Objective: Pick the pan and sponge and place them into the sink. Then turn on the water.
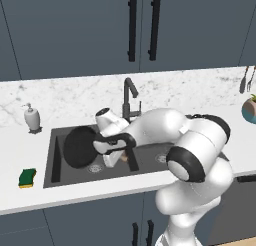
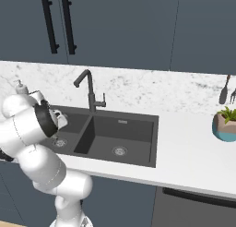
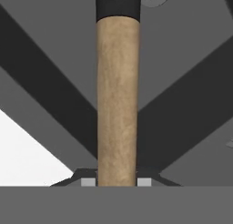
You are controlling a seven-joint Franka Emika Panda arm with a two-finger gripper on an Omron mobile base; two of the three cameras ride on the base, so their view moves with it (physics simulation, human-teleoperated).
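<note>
Gripper: the gripper is closed around the wooden handle of the pan, low over the left basin of the sink; in the hand view the handle runs straight up between the two finger tips.
Pan: the pan is held tilted on its side inside the left basin of the sink, its black round body toward the sink's left wall, its handle pointing toward the divider.
Sponge: the sponge lies flat on the white counter, just left of the sink's front left corner.
Faucet: the faucet stands behind the sink's divider; no stream is visible.
Soap dispenser: the soap dispenser stands behind the sink's left back corner.
Plant pot: the plant pot is well right of the sink.
</note>
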